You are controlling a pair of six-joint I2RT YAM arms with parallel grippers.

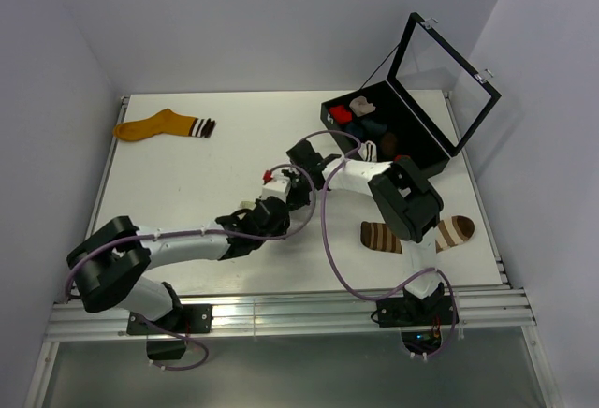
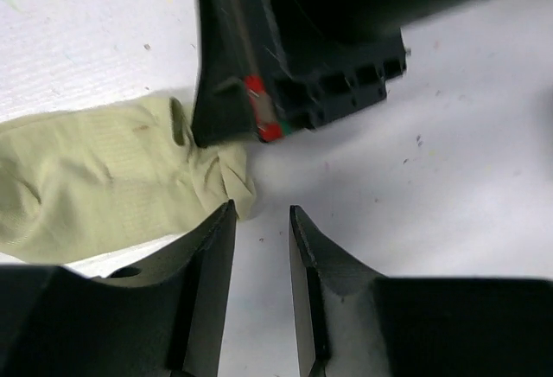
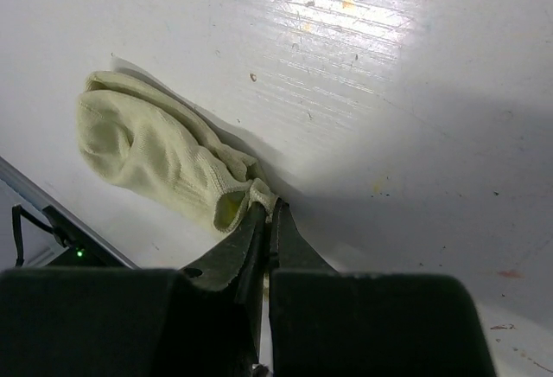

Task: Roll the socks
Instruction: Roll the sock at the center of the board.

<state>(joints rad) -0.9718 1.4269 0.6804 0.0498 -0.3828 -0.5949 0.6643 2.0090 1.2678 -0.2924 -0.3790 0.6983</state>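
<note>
A short cream sock [image 3: 155, 156] lies flat on the white table. My right gripper [image 3: 268, 208] is shut on the edge of its cuff. In the left wrist view the same cream sock [image 2: 95, 178] spreads to the left, with the right gripper's black body [image 2: 294, 48] pressing down on its bunched cuff. My left gripper [image 2: 262, 213] stands open just beside that cuff, with only bare table between its fingers. From above, both grippers meet mid-table, the left gripper [image 1: 281, 204] below the right gripper [image 1: 279, 182], hiding the cream sock. A brown striped sock [image 1: 449, 232] lies flat under the right arm.
A mustard sock with a striped cuff [image 1: 164, 125] lies at the back left. An open black case [image 1: 426, 141] holding several rolled socks stands at the back right, its lid raised. A purple cable loops over the table near the right arm.
</note>
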